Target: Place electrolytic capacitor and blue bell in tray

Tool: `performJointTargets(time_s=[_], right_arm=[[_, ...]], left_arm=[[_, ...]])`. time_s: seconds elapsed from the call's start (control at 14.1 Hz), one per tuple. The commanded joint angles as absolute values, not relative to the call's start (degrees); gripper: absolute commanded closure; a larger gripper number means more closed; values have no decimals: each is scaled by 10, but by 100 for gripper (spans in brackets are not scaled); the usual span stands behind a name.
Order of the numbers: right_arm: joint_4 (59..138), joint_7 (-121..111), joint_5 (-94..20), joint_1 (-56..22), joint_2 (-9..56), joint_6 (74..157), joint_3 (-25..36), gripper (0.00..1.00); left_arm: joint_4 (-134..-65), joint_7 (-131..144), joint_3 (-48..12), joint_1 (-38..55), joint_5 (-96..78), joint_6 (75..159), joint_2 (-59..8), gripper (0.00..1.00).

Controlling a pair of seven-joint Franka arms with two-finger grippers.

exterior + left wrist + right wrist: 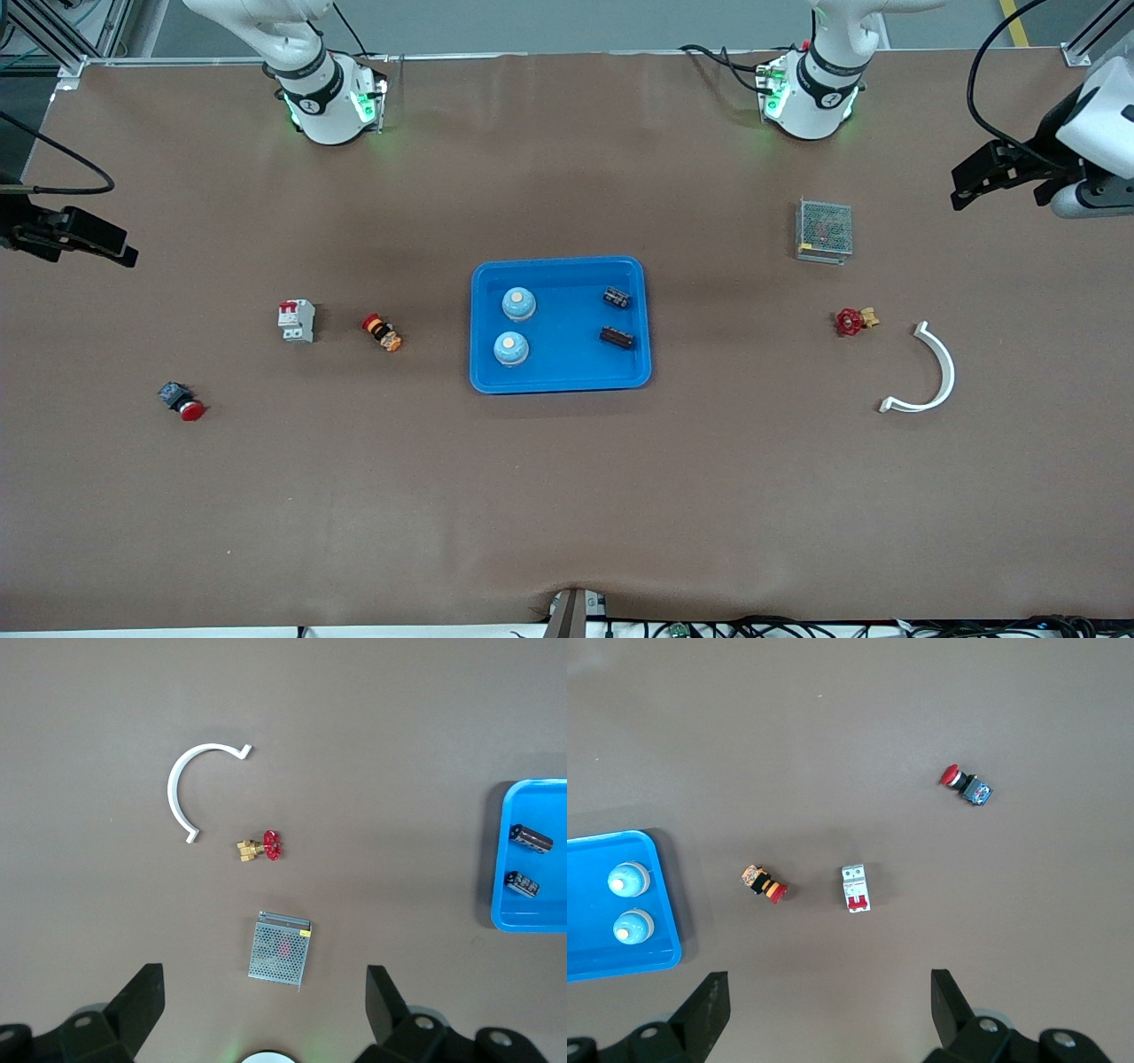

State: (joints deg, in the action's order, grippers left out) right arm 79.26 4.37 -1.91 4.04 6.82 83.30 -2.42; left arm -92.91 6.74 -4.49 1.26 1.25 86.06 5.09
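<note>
Front view: the tray point(561, 372), a shallow bright-blue plastic rectangle with rounded corners and a raised rim, sits mid-worktop point(567, 496) and already holds 2 blue bells point(518, 303) point(511, 348), smooth domes with pale tops, and 2 electrolytic capacitors point(617, 297) point(617, 337), short dark cylinders lying on their sides. The task looks done. Both arms wait at the worktop's ends, the left gripper point(979, 177) and right gripper point(97, 244) each hanging over bare brown matting, well apart from everything. The remaining risk I see is a needless return sweep nudging the light tray, which would let the round capacitors roll against the rim or each other.

Left wrist view: the left gripper's fingers point(142, 1001) are spread wide with nothing between them. Below lie a white curved plastic clip point(174, 788), a red-wheeled brass valve point(261, 847) and a small metal mesh box point(282, 948), perforated and rigid. A corner of the tray shows with both capacitors inside. A descent here could mistake one of these distractors for a task item.

Right wrist view: the right gripper's fingers point(709, 1005) also stand released and empty. On the matting sit a white breaker point(856, 889) with a red switch, blocky and hard, an orange-and-red push button point(764, 883) and a red-capped switch point(966, 784). The tray's end shows both bells, glossy and rounded, so a pinch could slip off them
</note>
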Motion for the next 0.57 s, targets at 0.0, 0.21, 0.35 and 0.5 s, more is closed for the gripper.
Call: performJointTargets(time_s=[0.0,0.21,0.35,0.5], right_arm=[[792,52,-19,42,64,833,-27,0],[793,52,-19,43,64,834,-27,0],[794,53,-20,43,64,835,-27,0],[795,53,-20,43,64,837,-27,0]], left_arm=[[-955,70,-44,15,8,875,75,0],[-948,60,-41,9,10,872,70,0],[-940,61,-40,8,12,872,66,0],[-939,60,-40,8,12,872,65,0]])
